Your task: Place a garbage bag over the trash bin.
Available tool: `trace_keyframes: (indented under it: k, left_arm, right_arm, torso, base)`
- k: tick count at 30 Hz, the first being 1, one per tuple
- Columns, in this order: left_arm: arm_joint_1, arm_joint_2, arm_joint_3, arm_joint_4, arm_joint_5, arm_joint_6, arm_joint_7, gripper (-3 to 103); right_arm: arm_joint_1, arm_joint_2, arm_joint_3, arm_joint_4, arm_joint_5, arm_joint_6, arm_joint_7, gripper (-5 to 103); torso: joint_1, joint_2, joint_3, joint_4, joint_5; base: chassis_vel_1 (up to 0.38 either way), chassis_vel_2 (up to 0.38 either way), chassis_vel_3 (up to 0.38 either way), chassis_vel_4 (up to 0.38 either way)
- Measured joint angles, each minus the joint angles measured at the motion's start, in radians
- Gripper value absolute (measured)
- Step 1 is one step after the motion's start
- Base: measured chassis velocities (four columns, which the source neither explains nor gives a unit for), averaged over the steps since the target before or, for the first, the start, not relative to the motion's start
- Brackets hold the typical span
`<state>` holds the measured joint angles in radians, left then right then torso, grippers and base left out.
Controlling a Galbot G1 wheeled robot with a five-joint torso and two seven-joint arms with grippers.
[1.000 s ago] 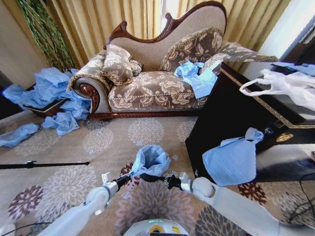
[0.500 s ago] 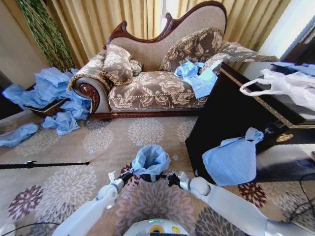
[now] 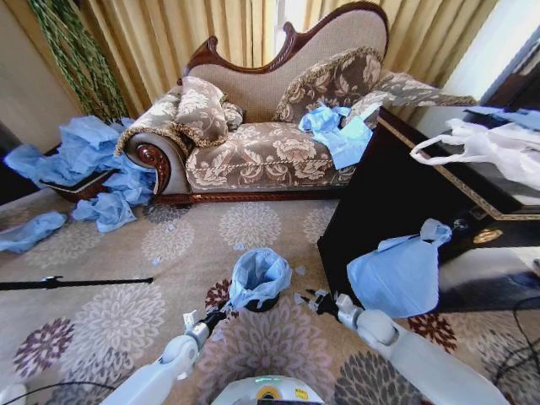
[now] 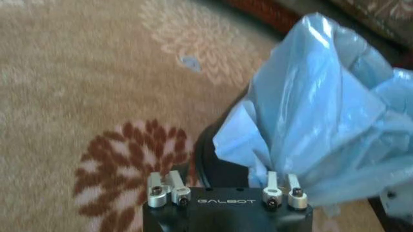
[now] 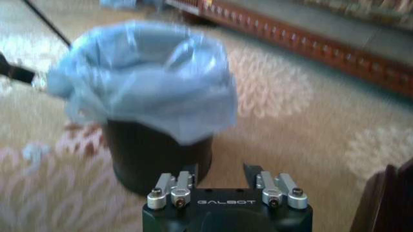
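With the garbage bag [image 3: 258, 276] draped over the trash bin [image 5: 158, 154], both the left gripper [image 3: 221, 312] and right gripper [image 3: 314, 298] hung open and empty, leaving only rim-tidying, I judged.

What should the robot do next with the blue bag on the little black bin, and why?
Probably tidy the bag's rim with the right gripper. The garbage bag already drapes over the rim of the trash bin, and the right gripper sits open, apart from it. The left gripper is beside the bin, also open.
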<state>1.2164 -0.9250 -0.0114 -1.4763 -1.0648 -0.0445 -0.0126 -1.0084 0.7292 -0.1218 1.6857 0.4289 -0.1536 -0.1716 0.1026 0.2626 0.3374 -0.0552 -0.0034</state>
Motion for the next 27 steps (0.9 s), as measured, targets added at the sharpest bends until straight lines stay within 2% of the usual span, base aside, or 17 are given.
trace_keyframes:
  k: [1, 2, 3, 6, 7, 8, 9, 11, 13, 19, 22, 24, 27]
  left_arm:
    - [0.001, -0.002, -0.009, -0.012, -0.009, -0.006, 0.000, 76]
    - [0.001, -0.002, -0.013, -0.021, -0.020, -0.008, 0.000, 76]
    - [0.001, -0.002, -0.013, -0.021, -0.020, -0.008, 0.000, 76]
    - [0.002, -0.003, -0.010, -0.046, -0.040, -0.009, -0.003, 91]
    - [0.003, -0.002, -0.004, -0.047, -0.033, -0.010, -0.002, 96]
    - [0.005, 0.000, 0.006, -0.045, -0.013, -0.013, -0.001, 98]
    - [0.005, 0.000, 0.006, -0.045, -0.013, -0.013, -0.001, 98]
    - [0.008, 0.000, 0.020, -0.027, 0.031, -0.022, 0.003, 100]
    - [0.008, -0.009, 0.030, 0.002, 0.064, -0.037, 0.005, 100]
    - [-0.001, -0.026, 0.034, 0.012, 0.059, -0.039, 0.000, 100]
    - [0.001, -0.030, 0.032, 0.008, 0.045, -0.039, -0.002, 100]
    - [0.003, -0.032, 0.030, 0.005, 0.040, -0.039, -0.002, 100]
    - [0.014, -0.032, 0.021, -0.012, 0.027, -0.042, -0.003, 100]
  right_arm:
    - [-0.017, 0.000, 0.015, 0.036, 0.020, -0.004, 0.005, 51]
    - [-0.029, -0.001, 0.017, 0.061, 0.037, -0.008, 0.011, 56]
    - [-0.029, -0.001, 0.017, 0.061, 0.037, -0.008, 0.011, 56]
    - [-0.068, 0.002, -0.011, 0.159, 0.103, -0.018, 0.099, 73]
    - [-0.073, 0.007, -0.023, 0.175, 0.114, -0.020, 0.120, 73]
    - [-0.075, 0.015, -0.045, 0.194, 0.134, -0.024, 0.154, 78]
    - [-0.075, 0.015, -0.045, 0.194, 0.134, -0.024, 0.154, 78]
    - [-0.070, 0.029, -0.079, 0.205, 0.164, -0.030, 0.195, 90]
    - [-0.045, 0.059, -0.125, 0.198, 0.193, -0.033, 0.230, 84]
    - [0.005, 0.100, -0.180, 0.183, 0.240, -0.034, 0.266, 72]
    - [0.038, 0.117, -0.217, 0.177, 0.287, -0.044, 0.282, 56]
    - [0.044, 0.123, -0.224, 0.171, 0.298, -0.047, 0.286, 56]
    - [0.071, 0.153, -0.246, 0.121, 0.316, -0.050, 0.285, 40]
  torso:
    - [0.000, 0.000, 0.000, 0.0002, -0.0002]
    - [0.000, 0.000, 0.000, 0.0001, -0.0003]
    - [0.000, 0.000, 0.000, 0.0001, -0.0003]
    - [0.000, 0.000, 0.000, -0.0004, -0.0002]
    - [0.000, 0.000, 0.000, -0.0003, -0.0001]
    - [0.000, 0.000, 0.000, -0.0001, -0.0002]
    - [0.000, 0.000, 0.000, -0.0001, -0.0002]
    - [0.000, 0.000, 0.000, -0.0001, -0.0002]
    - [0.000, 0.000, 0.000, 0.0003, -0.0002]
    - [0.000, 0.000, 0.000, -0.0001, -0.0001]
    - [0.000, 0.000, 0.000, 0.0000, -0.0003]
    - [0.000, 0.000, 0.000, 0.0001, -0.0002]
    - [0.000, 0.000, 0.000, 0.0001, -0.0001]
  base:
    - [0.000, 0.000, 0.000, 0.000]
    - [0.000, 0.000, 0.000, 0.000]
    - [0.000, 0.000, 0.000, 0.000]
    - [0.000, 0.000, 0.000, 0.000]
    - [0.000, 0.000, 0.000, 0.000]
    - [0.000, 0.000, 0.000, 0.000]
    - [0.000, 0.000, 0.000, 0.000]
    - [0.000, 0.000, 0.000, 0.000]
    - [0.000, 0.000, 0.000, 0.000]
    - [0.000, 0.000, 0.000, 0.000]
    - [0.000, 0.000, 0.000, 0.000]
    - [0.000, 0.000, 0.000, 0.000]
    - [0.000, 0.000, 0.000, 0.000]
